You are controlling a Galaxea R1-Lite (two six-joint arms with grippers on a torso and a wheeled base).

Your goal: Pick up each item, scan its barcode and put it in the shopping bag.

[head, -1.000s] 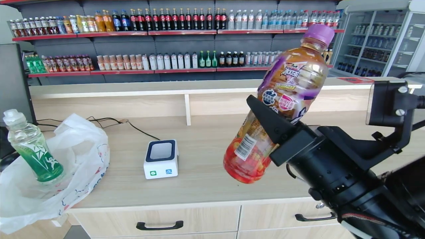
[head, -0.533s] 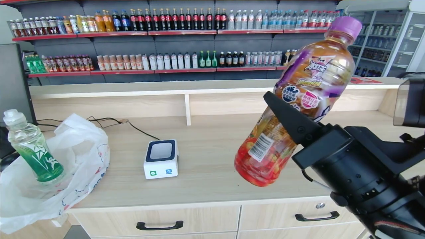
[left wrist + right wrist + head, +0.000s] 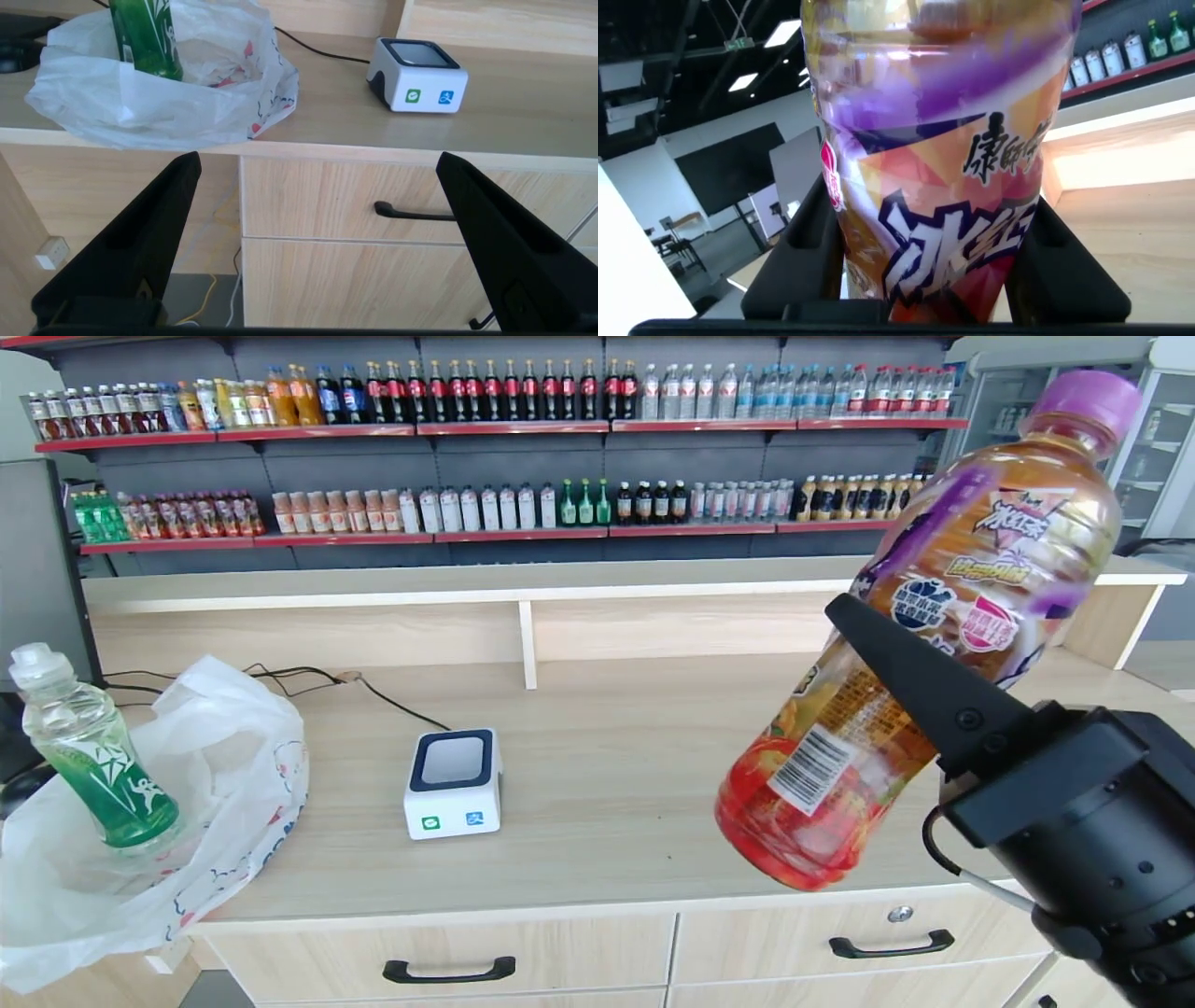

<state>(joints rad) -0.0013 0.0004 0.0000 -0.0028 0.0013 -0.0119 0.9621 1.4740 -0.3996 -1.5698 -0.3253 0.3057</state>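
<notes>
In the head view the right arm's jaws are clenched on the purple-capped tea bottle, holding it in the air at the right of the frame, above the front edge of the worktop. The bottle tilts, cap towards the upper right, base towards the lower left. Its barcode sits low on the label and faces the camera side. The scanner stands at centre-left, well apart from the bottle, with its window facing up.

The left arm's jaws are released and carry nothing. They are held slightly above worktop level, in front of the drawers.

At the far left the shopping bag lies slack, its front draping over the worktop edge. A green bottle stands leaning inside it.

The likely failures:
- **Missed scan:** the barcode may pass the window turned away from it or at too steep an angle.
- **Slipping grip:** the bottle looks full, so turning it to present the code could make it pivot or slide in the jaws.
- **Bag trouble:** a careless lowering could topple the green bottle, or drag the loose plastic off the edge.
</notes>
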